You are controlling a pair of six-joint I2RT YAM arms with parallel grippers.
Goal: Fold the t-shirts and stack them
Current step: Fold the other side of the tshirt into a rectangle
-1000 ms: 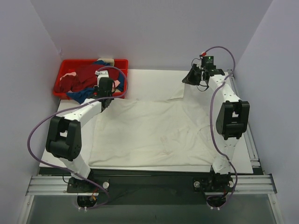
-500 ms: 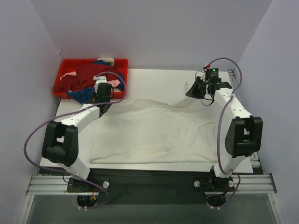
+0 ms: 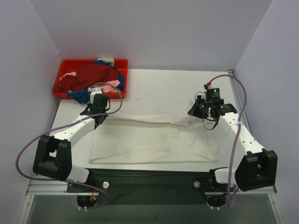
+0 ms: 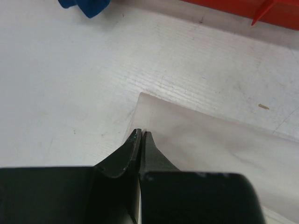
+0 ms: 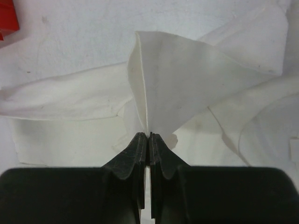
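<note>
The large cream-white t-shirt point(image 3: 154, 142) lies across the table's front half, its far edge lifted at both ends. My left gripper point(image 3: 98, 120) is shut on the shirt's far-left edge; the left wrist view shows the jaws point(image 4: 141, 133) pinched together on the pale cloth point(image 4: 210, 149). My right gripper point(image 3: 194, 111) is shut on the far-right edge; in the right wrist view a peaked fold of cream cloth point(image 5: 187, 74) rises from the shut jaws point(image 5: 148, 135). A dark red t-shirt point(image 3: 93, 74), a blue one point(image 3: 80, 95) and a pale pink one point(image 3: 111, 87) are heaped in the tray.
A red plastic tray point(image 3: 63, 65) stands at the back left, holding the heap and a cream item point(image 3: 106, 60). Its rim point(image 4: 261, 9) and a blue cloth tip point(image 4: 86, 5) show in the left wrist view. Purple walls close three sides. Bare table point(image 3: 159, 86) lies behind the shirt.
Both grippers have come toward the near edge, drawing the shirt's far edge with them. The shirt now covers a shorter strip of table, and more bare table shows behind it.
</note>
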